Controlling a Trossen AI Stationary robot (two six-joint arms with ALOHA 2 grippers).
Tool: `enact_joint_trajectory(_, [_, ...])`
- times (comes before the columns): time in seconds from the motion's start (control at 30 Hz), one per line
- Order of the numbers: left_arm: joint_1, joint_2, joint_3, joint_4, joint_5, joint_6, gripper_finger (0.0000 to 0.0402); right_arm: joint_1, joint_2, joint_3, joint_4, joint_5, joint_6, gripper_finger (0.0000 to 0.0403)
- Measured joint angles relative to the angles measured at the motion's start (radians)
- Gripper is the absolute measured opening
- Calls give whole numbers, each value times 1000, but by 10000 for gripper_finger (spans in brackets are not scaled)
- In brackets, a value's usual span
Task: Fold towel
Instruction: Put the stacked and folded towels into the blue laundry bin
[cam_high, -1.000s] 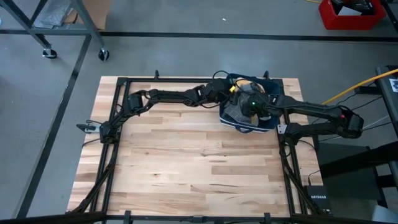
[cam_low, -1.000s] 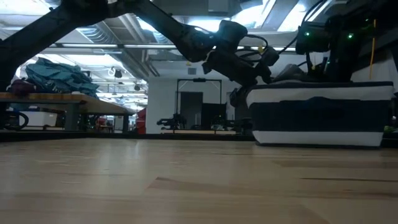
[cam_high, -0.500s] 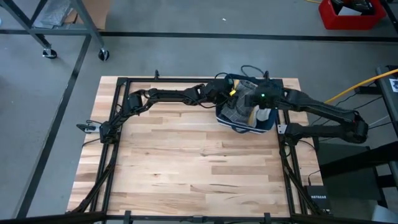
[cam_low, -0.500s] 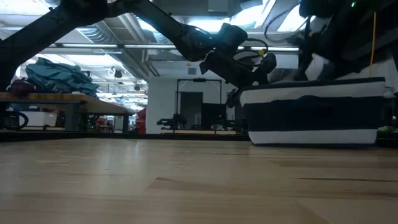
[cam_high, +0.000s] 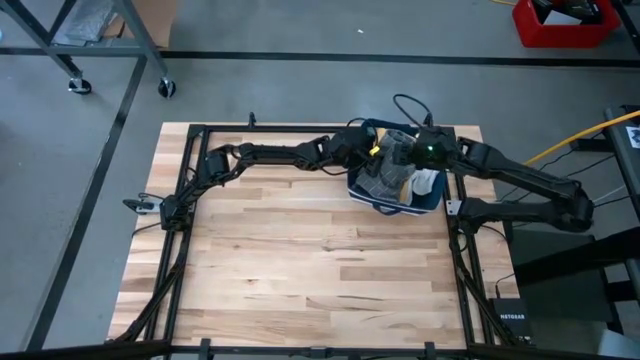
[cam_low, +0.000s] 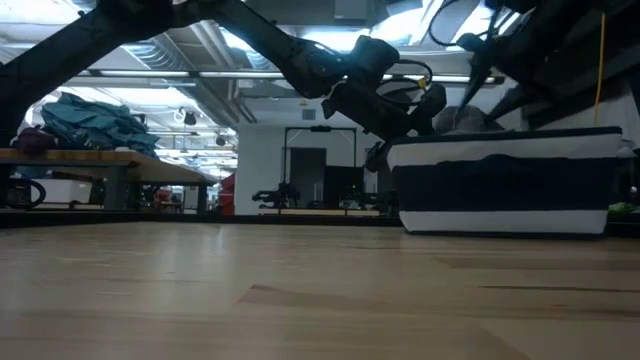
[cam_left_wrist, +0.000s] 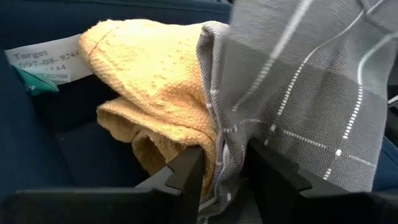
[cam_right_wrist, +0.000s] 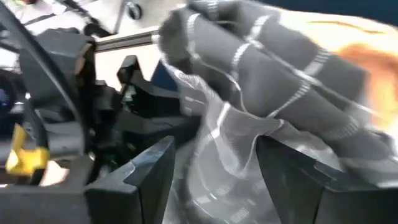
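Two dark arms meet over the dark blue fabric bin (cam_high: 432, 202) at the far right of the pale wooden plank table (cam_high: 300, 260). High view: a second ago the right arm lay low across the bin; now it has swung toward the far edge, and the right gripper (cam_high: 408, 150) hangs over the bin's far side, above the grey checked cloth towel (cam_high: 385, 172). The bin has slid a little to the left since then. The left gripper (cam_high: 365, 152) has stayed at the bin's left rim, touching the towel.

Low view: the bin (cam_low: 505, 190) stands on the table (cam_low: 300, 300) at the right, its white band facing the camera, a grey hump of towel (cam_low: 470, 120) showing above its rim. Earlier the right arm's dark mass sat close over that rim; now it is higher, and the towel hump is uncovered. The left gripper (cam_low: 400, 120) reaches in at the near-left rim, as before.

Left wrist view: the left gripper (cam_left_wrist: 225, 168) is clenched on a fold of the grey towel (cam_left_wrist: 298, 93), the cloth pinched between its two fingers. A yellow knitted cloth (cam_left_wrist: 149, 87) lies just beside the towel, touching it, inside the bin (cam_left_wrist: 31, 155).

Right wrist view: the right gripper (cam_right_wrist: 214, 168) is released, fingers spread wide, with the bunched grey towel (cam_right_wrist: 261, 81) just ahead of and between them, not gripped.
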Motion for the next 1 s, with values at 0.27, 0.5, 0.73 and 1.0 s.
enact_joint_trajectory(0.27, [-16,0,0,-37,-28,74,114,-1,146,-10,82,21,-60,230])
enact_joint_trajectory(0.5, [-9,-2,1,-90,-38,118,114,-1,170,-11,-9,210,-74,230])
enact_joint_trajectory(0.73, [-9,-48,-4,-91,-41,206,114,-17,170,-11,-38,253,-104,230])
enact_joint_trajectory(1.0, [-11,-113,-3,-92,-104,347,114,-42,170,-11,-34,220,-107,230])
